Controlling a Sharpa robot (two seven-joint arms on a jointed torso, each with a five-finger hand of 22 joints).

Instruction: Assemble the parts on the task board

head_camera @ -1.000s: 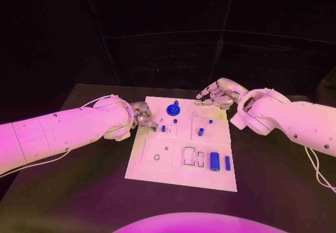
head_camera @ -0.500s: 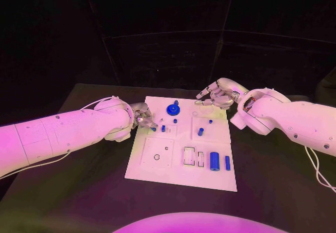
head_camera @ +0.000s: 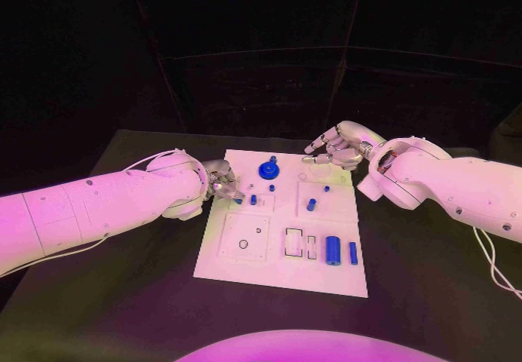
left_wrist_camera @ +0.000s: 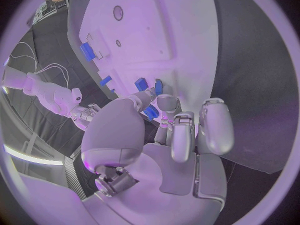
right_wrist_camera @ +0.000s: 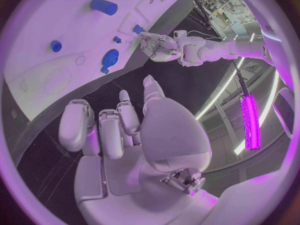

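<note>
Almost nothing has moved over the last second: both arms sit where they were, and the blue pieces on the white board (head_camera: 234, 260) lie unchanged. The left robot hand (head_camera: 223, 183) is at the board's left edge, fingers curled round a small blue piece (left_wrist_camera: 150, 112) in the left wrist view, so it appears to be pinching that piece just above the board. The right robot hand (head_camera: 340, 147) hovers over the desk (head_camera: 98, 302) past the board's far right corner, fingers loosely curled and holding nothing. Judging by the pose, the risk lies with the left side: the piece is tiny and mostly hidden by fingers, so it could tilt or slip if pressed down off its hole, or the fingers could knock the short peg (head_camera: 253, 200) just beside them. Counted in the head view: one board, one round blue knob (head_camera: 268, 170) near the far edge, one large cylinder and a thinner one lying side by side near the front right, and about four small pegs in the middle rows; the exact peg count is hard to tell.
</note>
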